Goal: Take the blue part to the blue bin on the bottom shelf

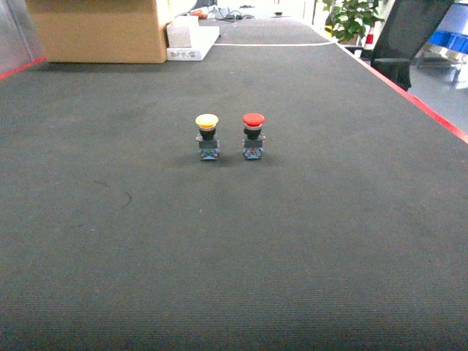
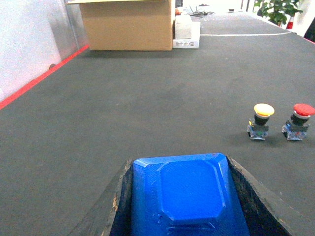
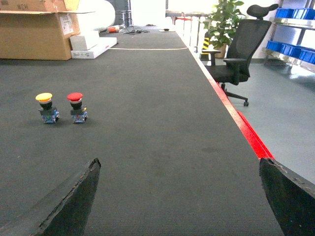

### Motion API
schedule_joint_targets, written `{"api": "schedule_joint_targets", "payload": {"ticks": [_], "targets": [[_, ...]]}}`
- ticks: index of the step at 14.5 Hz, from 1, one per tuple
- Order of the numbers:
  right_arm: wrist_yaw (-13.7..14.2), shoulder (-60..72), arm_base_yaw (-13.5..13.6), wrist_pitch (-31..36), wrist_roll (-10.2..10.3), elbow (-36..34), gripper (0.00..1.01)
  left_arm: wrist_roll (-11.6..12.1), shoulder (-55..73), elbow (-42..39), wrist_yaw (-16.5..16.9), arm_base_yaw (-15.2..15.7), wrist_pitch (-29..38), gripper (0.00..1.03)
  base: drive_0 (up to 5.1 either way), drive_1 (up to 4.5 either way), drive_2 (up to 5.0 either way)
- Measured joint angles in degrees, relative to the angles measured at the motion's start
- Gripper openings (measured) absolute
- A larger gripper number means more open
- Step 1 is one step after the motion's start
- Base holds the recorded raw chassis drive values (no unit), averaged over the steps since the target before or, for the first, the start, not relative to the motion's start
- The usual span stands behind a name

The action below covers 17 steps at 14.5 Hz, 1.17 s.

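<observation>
In the left wrist view the blue part (image 2: pixel 189 196), a flat block with chamfered corners, fills the space between the two dark fingers. My left gripper (image 2: pixel 179 164) is shut on it, just above the dark mat. The right gripper (image 3: pixel 179 164) is open, fingers wide apart over bare mat with nothing between them. Neither gripper shows in the head view. Blue bins (image 3: pixel 294 48) sit on a steel rack far off to the right, past the table; I cannot tell which level is the bottom shelf.
A yellow push button (image 1: pixel 208 137) and a red push button (image 1: pixel 253 135) stand side by side mid-table. A cardboard box (image 1: pixel 102 29) and white boxes (image 1: pixel 191 40) are at the far left. The red-taped table edge (image 3: pixel 246 132) runs on the right, with an office chair (image 3: pixel 241 49) beyond.
</observation>
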State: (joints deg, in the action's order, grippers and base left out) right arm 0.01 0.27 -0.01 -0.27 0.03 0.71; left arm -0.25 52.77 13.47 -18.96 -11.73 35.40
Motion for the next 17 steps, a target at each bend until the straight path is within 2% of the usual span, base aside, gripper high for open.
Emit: {"api": "schedule_joint_targets", "payload": {"ticks": [2, 4, 5, 7, 13, 17], "targets": [[0.0, 0.0, 0.0, 0.0, 0.0, 0.0, 0.98, -1.1, -14.6, -1.8, -3.7, -2.4, -13.4, 0.44, 0.0, 0.0, 0.0], [0.0, 0.0, 0.0, 0.0, 0.0, 0.0, 0.98, -2.4, -32.7, -2.0, -10.7, -8.7, -29.7, 0.44, 0.0, 0.0, 0.0], [0.0, 0.0, 0.0, 0.0, 0.0, 0.0, 0.98, -3.0, -39.1, -2.0, -14.0, -12.1, -35.4, 0.44, 0.0, 0.0, 0.0], [0.0, 0.0, 0.0, 0.0, 0.0, 0.0, 0.98, -4.3, -40.4, -2.1, -15.5, -12.7, -37.8, 0.44, 0.0, 0.0, 0.0], [0.0, 0.0, 0.0, 0.0, 0.0, 0.0, 0.98, -4.4, -40.4, -2.1, -15.4, -12.7, -37.7, 0.44, 0.0, 0.0, 0.0], [0.0, 0.0, 0.0, -0.1, 0.0, 0.0, 0.98, -4.5, -40.2, -2.2, -15.4, -12.8, -37.8, 0.44, 0.0, -3.97, 4.1]]}}
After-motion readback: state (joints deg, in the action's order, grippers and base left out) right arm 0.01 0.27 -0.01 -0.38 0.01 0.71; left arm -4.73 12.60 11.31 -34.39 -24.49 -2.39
